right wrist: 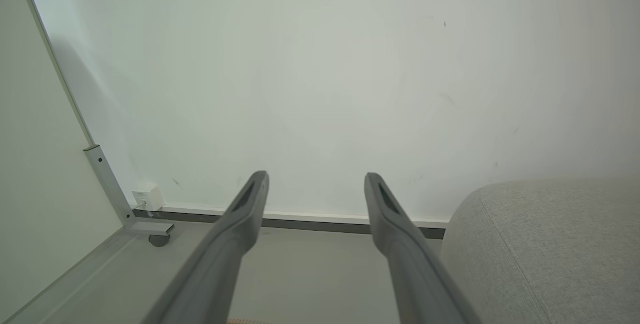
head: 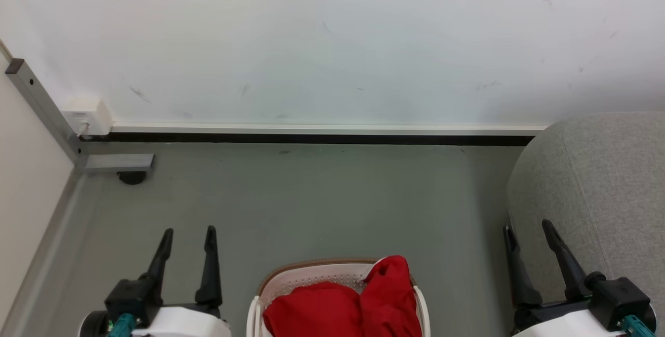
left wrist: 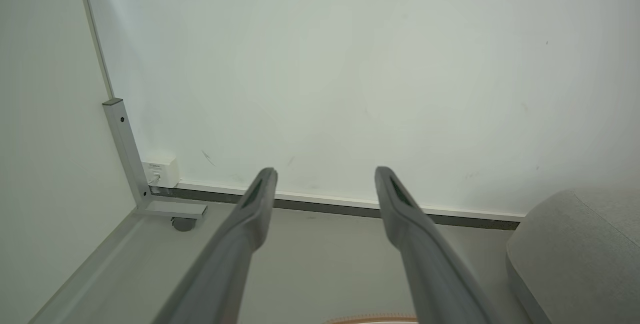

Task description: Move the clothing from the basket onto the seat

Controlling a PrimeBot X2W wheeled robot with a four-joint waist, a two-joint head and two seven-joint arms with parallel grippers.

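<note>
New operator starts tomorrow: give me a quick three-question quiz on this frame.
1. True or false: the red clothing lies in the basket.
2. On which side of the basket is the grey seat, the robot's left or right?
3. Pick one: the left gripper and right gripper are A) both open and empty, B) both shut, C) one open, one shut.
Key: 1 true; 2 right; 3 A.

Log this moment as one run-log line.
left claw: open; right claw: open; red fabric clothing: in white perforated plastic basket; grey fabric seat: right of basket
</note>
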